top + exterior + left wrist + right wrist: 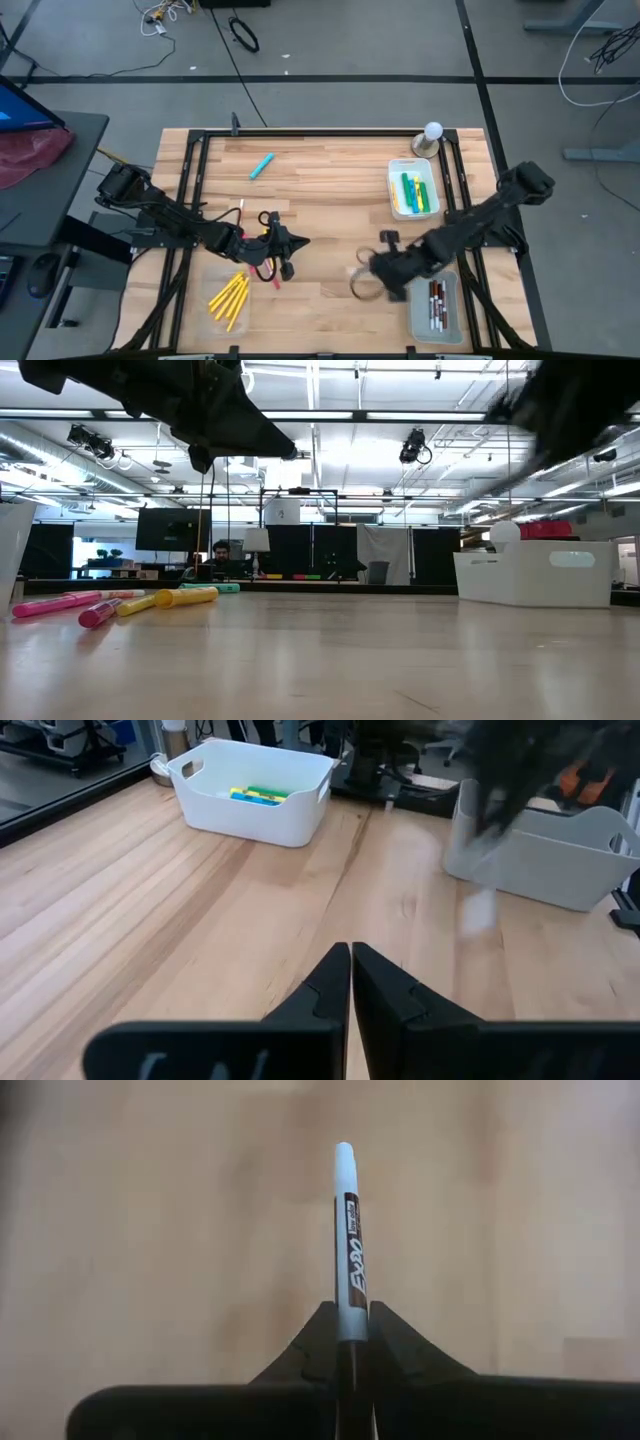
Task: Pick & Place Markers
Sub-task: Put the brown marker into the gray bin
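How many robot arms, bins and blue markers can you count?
Robot arms: 2 (left gripper shut and empty over the table; right gripper shut on a white Expo marker)
Bins: 2 (far bin with green and yellow markers; near bin with white markers)
Light blue marker: 1, lying alone
Total: 5

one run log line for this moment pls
right gripper: shut on white marker | left gripper: shut, empty | over table

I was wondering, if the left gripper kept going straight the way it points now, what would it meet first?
The left gripper, fingers shut, points across bare table. Its line runs between the white bin holding green and yellow markers and the nearer grey-white bin; the right gripper looks to be first in the way, though depth is unclear.
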`<state>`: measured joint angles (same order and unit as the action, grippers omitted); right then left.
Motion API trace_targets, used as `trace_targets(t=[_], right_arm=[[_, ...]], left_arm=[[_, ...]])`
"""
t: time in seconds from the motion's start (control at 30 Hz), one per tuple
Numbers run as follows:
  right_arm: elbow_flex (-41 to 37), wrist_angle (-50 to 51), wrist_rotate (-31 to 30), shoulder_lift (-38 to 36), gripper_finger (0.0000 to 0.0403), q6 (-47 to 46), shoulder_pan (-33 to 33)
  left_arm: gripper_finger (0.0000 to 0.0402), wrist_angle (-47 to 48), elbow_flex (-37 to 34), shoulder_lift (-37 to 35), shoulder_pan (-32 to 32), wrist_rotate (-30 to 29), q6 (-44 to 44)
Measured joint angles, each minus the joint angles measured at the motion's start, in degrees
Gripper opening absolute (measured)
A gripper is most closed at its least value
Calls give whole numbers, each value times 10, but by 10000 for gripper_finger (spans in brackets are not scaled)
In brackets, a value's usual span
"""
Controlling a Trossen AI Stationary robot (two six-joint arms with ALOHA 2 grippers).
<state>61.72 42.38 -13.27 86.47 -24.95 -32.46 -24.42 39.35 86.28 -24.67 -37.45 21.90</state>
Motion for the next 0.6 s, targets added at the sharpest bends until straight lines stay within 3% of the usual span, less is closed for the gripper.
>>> trace_targets(t=[0.13,0.3,0.5,0.6], right_arm=[[112,246,105,-2,31,80,-42],[164,399,196,-3,39,123,-84],[107,379,236,-2,41,228,-115],[58,294,234,-2,41,258,-123]], left_arm=[[18,4,0,0,0,0,0],[18,4,0,0,0,0,0],[18,3,0,0,0,-2,0],[18,3,0,0,0,-2,0]])
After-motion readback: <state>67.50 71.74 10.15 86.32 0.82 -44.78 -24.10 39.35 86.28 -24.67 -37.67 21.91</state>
